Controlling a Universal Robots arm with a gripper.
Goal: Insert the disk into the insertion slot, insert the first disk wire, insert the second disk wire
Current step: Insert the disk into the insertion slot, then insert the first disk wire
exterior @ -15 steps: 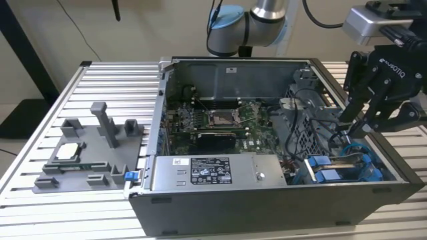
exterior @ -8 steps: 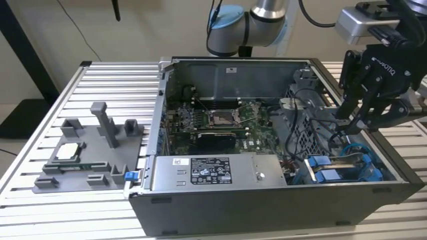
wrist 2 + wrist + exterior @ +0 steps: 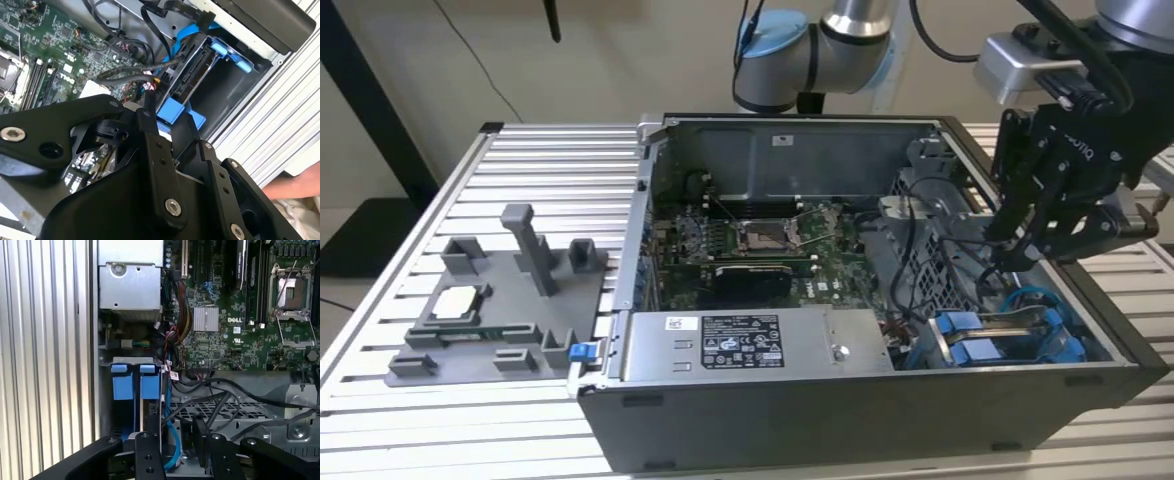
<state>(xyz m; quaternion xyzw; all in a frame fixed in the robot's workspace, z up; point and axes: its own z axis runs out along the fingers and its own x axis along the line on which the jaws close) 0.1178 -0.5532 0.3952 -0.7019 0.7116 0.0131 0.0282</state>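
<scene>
Hanging from the arm above an open computer case (image 3: 854, 420), the tool (image 3: 1021, 255) reaches down into the end of the case that lies toward the tabletop's (image 3: 520, 170) edge on the exterior view's right. The tool is released and grasps nothing. Just beneath it stands the disk (image 3: 149, 387), set on edge, with the two bright blue tabs of its carrier side by side. It sits inside the insertion slot (image 3: 131, 360), the grey sheet-metal bay in the case corner nearest the tabletop's front edge on that same side. A blue flat wire (image 3: 167, 437) curls up beside the disk and passes close under the tool. Several black wires (image 3: 225, 395) cross the perforated metal next to the bay. Where any of these wires end cannot be made out. Next to the slot, along the case's front wall, lies the grey labelled power supply box (image 3: 740, 345), and behind it the green motherboard (image 3: 747, 240) covers the case floor. Right beside the case, toward the tabletop's edge on the exterior view's left, rests a grey fixture (image 3: 480, 310). It carries a square processor chip (image 3: 454, 300), and a small blue clip (image 3: 582, 351) sits on the corner of the case closest to it.
</scene>
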